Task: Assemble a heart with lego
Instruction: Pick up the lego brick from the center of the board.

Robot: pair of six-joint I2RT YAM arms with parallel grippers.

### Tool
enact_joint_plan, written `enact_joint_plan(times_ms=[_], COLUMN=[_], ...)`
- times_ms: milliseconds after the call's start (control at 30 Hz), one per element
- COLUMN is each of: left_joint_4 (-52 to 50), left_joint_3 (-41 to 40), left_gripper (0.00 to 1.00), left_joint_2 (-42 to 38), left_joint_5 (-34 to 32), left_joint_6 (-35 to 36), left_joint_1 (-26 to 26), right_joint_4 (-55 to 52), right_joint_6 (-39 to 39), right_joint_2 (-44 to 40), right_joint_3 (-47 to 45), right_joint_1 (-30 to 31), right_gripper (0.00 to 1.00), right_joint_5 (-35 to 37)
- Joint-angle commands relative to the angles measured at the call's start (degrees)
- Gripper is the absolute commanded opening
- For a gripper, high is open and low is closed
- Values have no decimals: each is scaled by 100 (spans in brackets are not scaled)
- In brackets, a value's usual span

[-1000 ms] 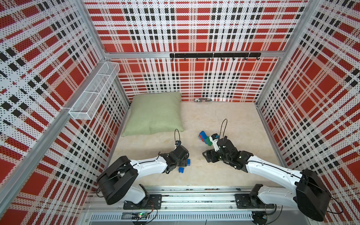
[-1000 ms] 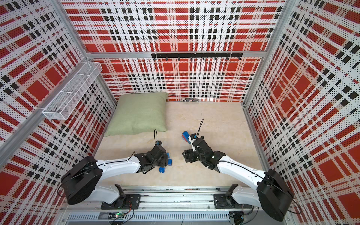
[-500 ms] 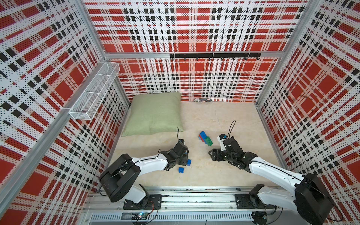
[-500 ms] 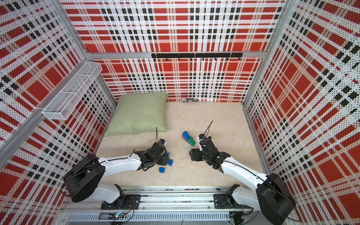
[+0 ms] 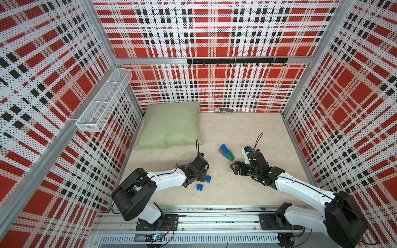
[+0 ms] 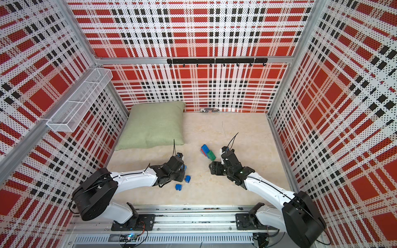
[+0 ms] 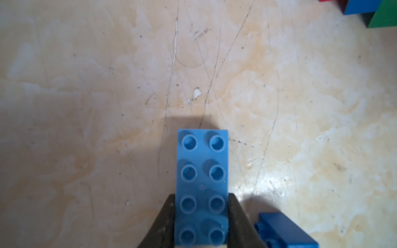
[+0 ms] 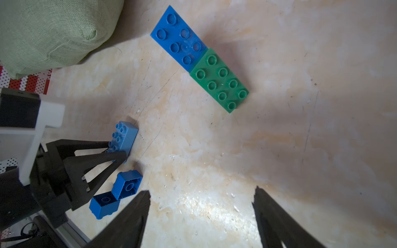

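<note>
The heart (image 5: pixel 226 151) (image 6: pixel 208 152) is a small joined cluster lying flat mid-floor. It shows a dark blue brick (image 8: pixel 180 40), a green brick (image 8: pixel 221 81) and a red edge. My left gripper (image 7: pixel 202 206) (image 5: pixel 204 170) is shut on a light blue lego brick (image 7: pixel 202 171) (image 8: pixel 124 137), low over the floor, left of the heart. Two small dark blue bricks (image 5: pixel 208 178) (image 5: pixel 199 187) lie loose beside it. My right gripper (image 8: pixel 202 191) (image 5: pixel 241 165) stands open and holds nothing, near and right of the heart.
A green pillow (image 5: pixel 169 126) (image 8: pixel 53 32) fills the back left of the floor. A small striped object (image 5: pixel 224 110) lies against the back wall. A white wire basket (image 5: pixel 103 101) hangs on the left wall. Plaid walls close in three sides.
My left gripper has shut on the light blue brick. The right gripper has drawn back to the right, away from the heart, and stayed open.
</note>
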Motion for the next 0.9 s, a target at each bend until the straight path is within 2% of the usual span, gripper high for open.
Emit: enact_joint_plan(times_ms=[0,67,167,300,367,467,600,733,867], left_joint_4=[2,149,576,893,1340,1645,1743,1751,1761], left_joint_3=[571,848,1103,1552,1574,1626,1749,1811,1814], left_gripper=[26,26,26,26,26,26,26,26,26], left_joint_2=[-309,-398,-463,-327,-313,-279,-211,-129,-94], left_joint_5=[-151,-143,-193,-729,-498,-520,-364,-305,-288], left_joint_6=[91,99,-272,-632,-707,-718,-687,-678,-661], left_joint_1=[-225,-474,-652,-925,-971,-1018,-1054,-1076,-1077], right_joint_4=[304,529,1070,1980,2062,2252,2628,3186,3398], right_joint_6=[184,294,631,1083,1201,1349,1548,1896,1987], right_joint_2=[-279,-401,-671,-829,-645,-287,1,506,759], right_joint_3=[142,150,37,36,221,391,463,617,689], right_joint_1=[-60,-168,-462,-664,-667,-688,-710,-707,-708], right_gripper=[79,79,78,75,74,72,65,61,48], right_joint_5=[-364,-639,-1251,-1878,-2049,-2283,-2314,-2682,-2775])
